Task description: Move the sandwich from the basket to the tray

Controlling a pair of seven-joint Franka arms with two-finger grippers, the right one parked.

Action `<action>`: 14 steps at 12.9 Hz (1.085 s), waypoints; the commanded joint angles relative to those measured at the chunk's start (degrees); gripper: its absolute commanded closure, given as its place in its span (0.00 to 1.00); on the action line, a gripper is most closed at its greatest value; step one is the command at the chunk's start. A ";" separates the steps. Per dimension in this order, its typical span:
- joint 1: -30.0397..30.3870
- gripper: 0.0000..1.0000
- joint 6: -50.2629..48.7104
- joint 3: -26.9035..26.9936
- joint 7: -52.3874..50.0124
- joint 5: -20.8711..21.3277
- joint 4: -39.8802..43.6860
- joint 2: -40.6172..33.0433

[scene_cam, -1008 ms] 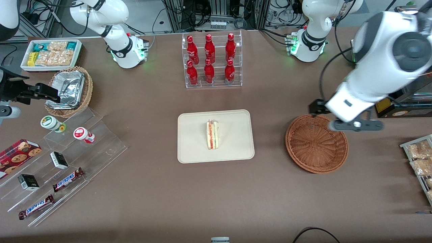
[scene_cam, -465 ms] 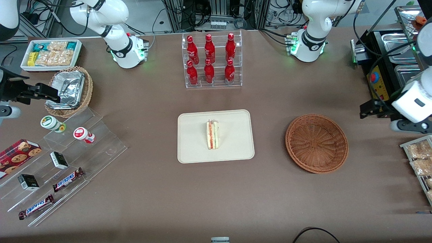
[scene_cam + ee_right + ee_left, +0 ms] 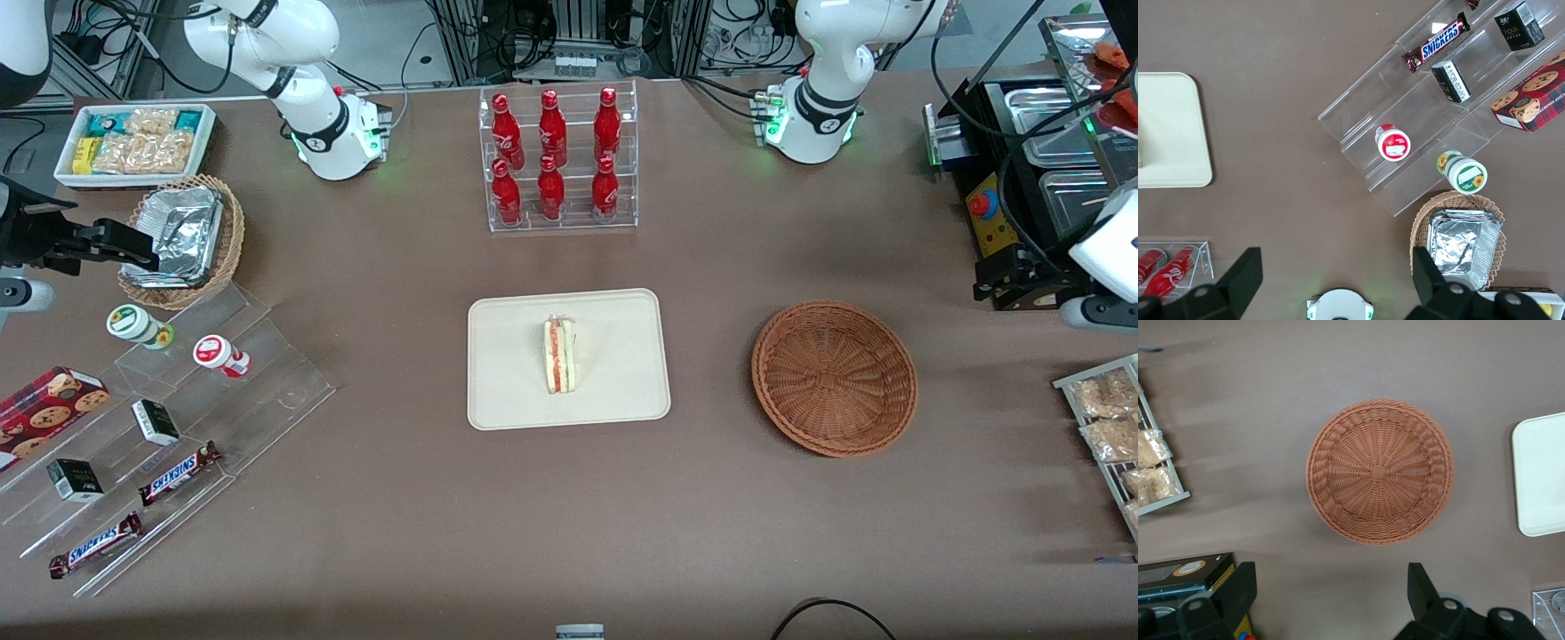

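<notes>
The sandwich (image 3: 560,356), a pale bread wedge with red and green filling at its edge, lies on the cream tray (image 3: 613,391) in the middle of the table. The round reddish-brown wicker basket (image 3: 834,377) stands empty beside the tray, toward the working arm's end; it also shows in the left wrist view (image 3: 1379,471), as does an edge of the tray (image 3: 1541,477). My left gripper (image 3: 1031,280) is open and empty, high up past the basket at the working arm's end of the table; in the left wrist view its fingers (image 3: 1421,590) stand wide apart over bare table.
An acrylic rack of red bottles (image 3: 556,160) stands farther from the front camera than the tray. A wire rack of snack packets (image 3: 1107,418) and a black machine with metal pans (image 3: 1031,142) lie at the working arm's end. Stepped acrylic racks (image 3: 169,427) and a foil-filled tan basket (image 3: 182,238) lie toward the parked arm's end.
My left arm has swung away from above the basket toward the working arm's end of the table, uncovering the basket. The sandwich, tray and basket have not moved.
</notes>
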 commanded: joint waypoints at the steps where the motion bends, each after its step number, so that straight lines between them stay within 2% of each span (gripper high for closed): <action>1: -2.09 0.00 -0.32 0.90 0.17 -1.23 -0.38 -1.90; 6: -3.06 0.00 -3.22 0.46 -1.14 -1.05 2.62 -2.16; 14: -2.27 0.00 -1.82 0.82 -2.90 -0.43 -2.83 -7.79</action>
